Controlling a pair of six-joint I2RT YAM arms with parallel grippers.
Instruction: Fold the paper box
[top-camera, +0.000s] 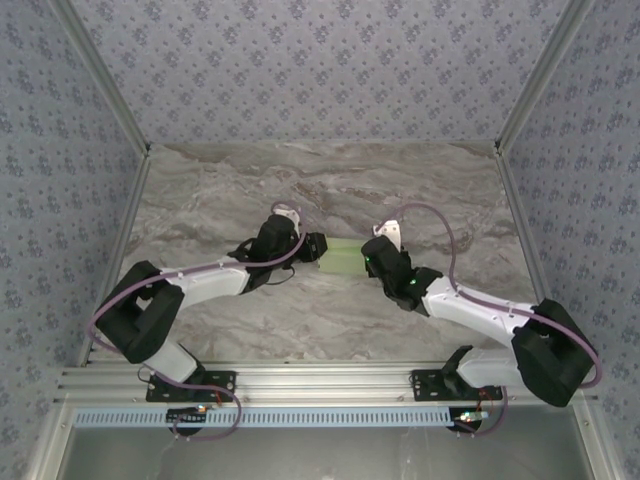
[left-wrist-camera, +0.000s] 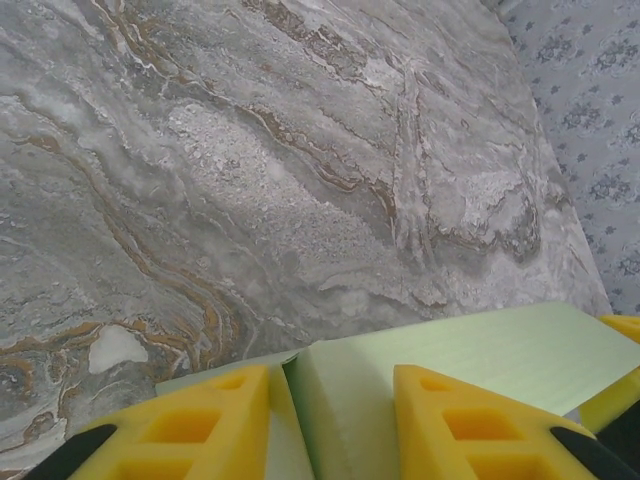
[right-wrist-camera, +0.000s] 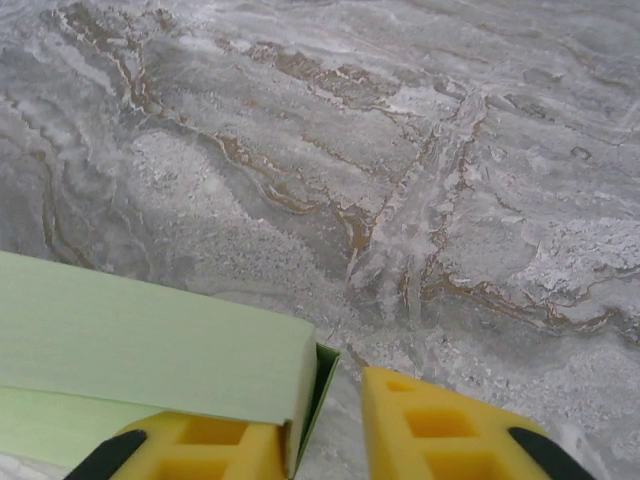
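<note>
Right now, overhead: both arms angle in twd centre of frame, tips meeting over the grey marble tabletop (top-camera: 230, 190). Between them, at centre, the paper box (top-camera: 340, 256): pale green, rectangular, long side running left-right. Can't tell if it rests on the top or hangs clear of it.

Wrist view of the left gripper (left-wrist-camera: 330, 385): yellow fingers (left-wrist-camera: 205, 425) at bottom of frame straddle one end of the box, one each side, narrow. Can't tell if they actually pinch the card. Thin green flap (left-wrist-camera: 280, 440) shows beside lower-left finger.

Wrist view of the right gripper (right-wrist-camera: 310, 420): jaws partly apart. Lower-left finger half hidden behind box end; other finger, bottom right, stands clear of the card w/ bare marble btwn. Box end there gapes a little, darker green inner edge visible.
</note>
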